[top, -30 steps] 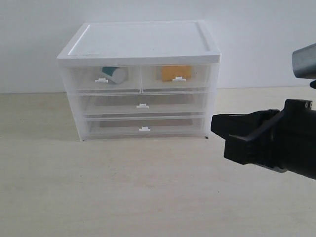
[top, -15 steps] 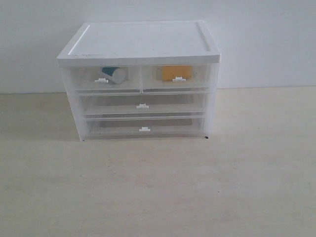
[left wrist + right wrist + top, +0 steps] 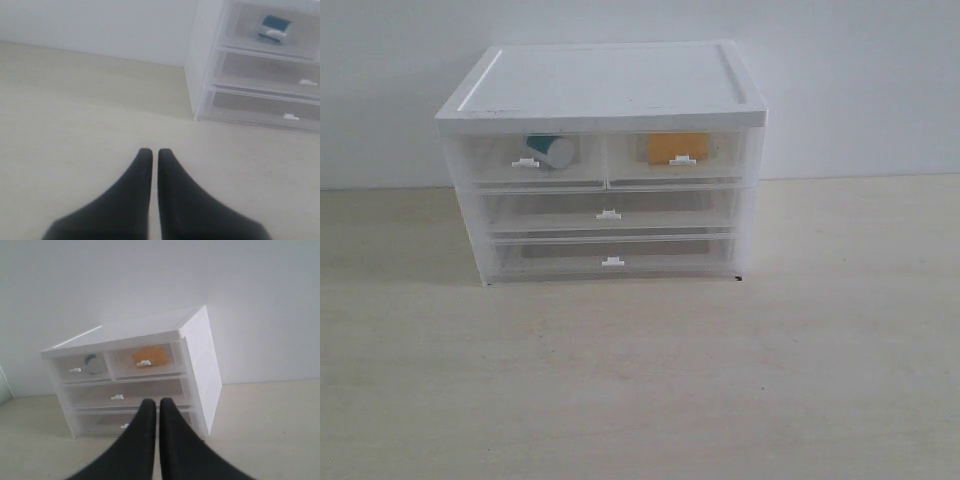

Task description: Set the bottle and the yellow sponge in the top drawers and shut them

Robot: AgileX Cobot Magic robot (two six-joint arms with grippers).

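Bottle (image 3: 550, 151) lies on its side in the left of the two top drawers (image 3: 720, 160), and the yellow sponge (image 3: 676, 146) sits in the right one, both visible through the translucent fronts. Both fronts look flush with the cabinet (image 3: 605, 85), tab handles (image 3: 682, 160) in line with the frame, so the task reads as done or nearly so. Left gripper (image 3: 154, 151) has its fingers pressed together and carries nothing; it hangs over bare table (image 3: 640, 390) off the cabinet's left corner. Right gripper (image 3: 157, 401) is likewise pinched closed and empty, aimed at the cabinet front from well back. Neither arm shows in the exterior view. The step in hand is judged to be a flushness check and parking. If a front does sit proud, press with the closed fingertips squarely on the drawer face beside its tab, slowly and straight in, because the cabinet looks light and could slide towards the wall (image 3: 860, 80). The two lower drawers (image 3: 610, 212) are shut and need no touch. There is wide open table in front and on both flanks. The tight edges are the overhanging white lid lip above the drawers and the small gap behind the cabinet.
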